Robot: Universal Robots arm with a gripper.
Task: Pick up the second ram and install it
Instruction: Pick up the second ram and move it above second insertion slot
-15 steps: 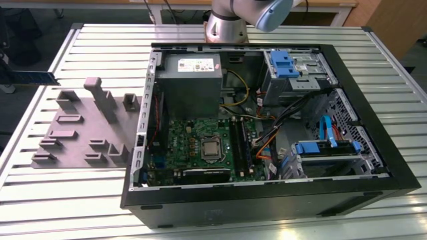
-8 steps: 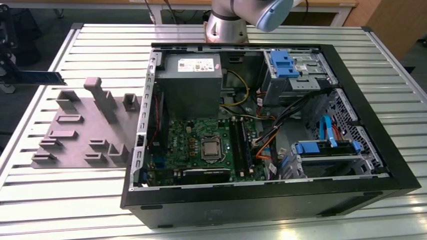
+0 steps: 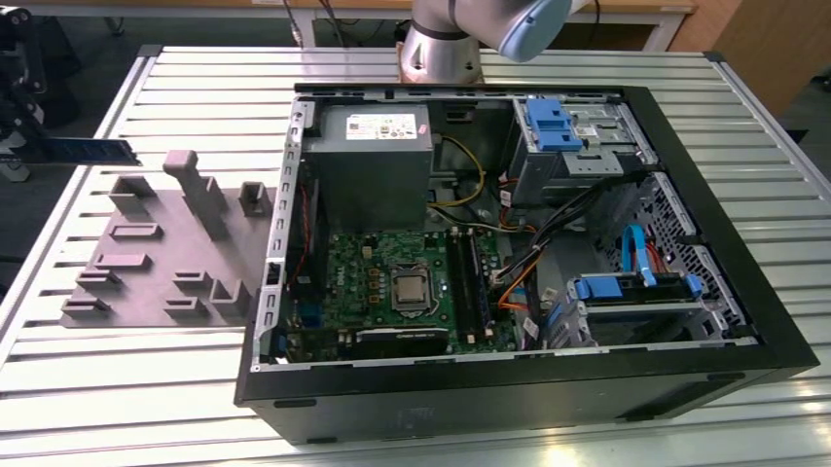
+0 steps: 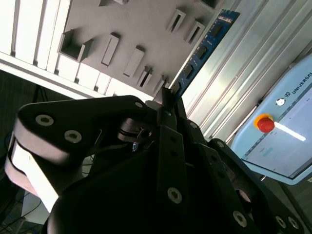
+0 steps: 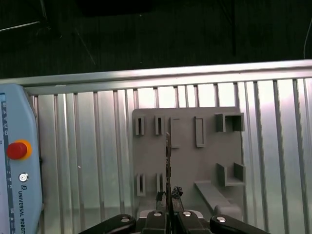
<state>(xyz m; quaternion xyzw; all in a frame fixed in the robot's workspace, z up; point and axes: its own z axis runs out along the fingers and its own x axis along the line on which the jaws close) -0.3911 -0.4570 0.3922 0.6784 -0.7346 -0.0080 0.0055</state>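
Observation:
The second ram (image 3: 89, 152), a thin blue-green stick with dark chips, hangs level in the air above the table's edge at the exterior view's far left, beyond the grey fixture plate (image 3: 156, 253). My gripper (image 3: 21, 156) is shut on one end of it. The second wrist view has the ram (image 4: 204, 48) reaching out from the closed gripper (image 4: 168, 97) over the plate. Edge-on in the first wrist view, the ram (image 5: 168, 161) rises from the gripper (image 5: 168, 196). The green motherboard (image 3: 377, 282) with its long black slots (image 3: 468, 282) lies inside the open computer case (image 3: 727, 292).
The case holds a grey power supply (image 3: 370, 161), blue drive brackets (image 3: 552, 122) and loose cables (image 3: 520, 219). Several raised holders stand on the grey fixture plate (image 5: 187, 161). A teach pendant (image 5: 14, 165) with a red button lies on the slatted metal table (image 3: 130, 389). The arm's base (image 3: 439, 49) stands behind the case.

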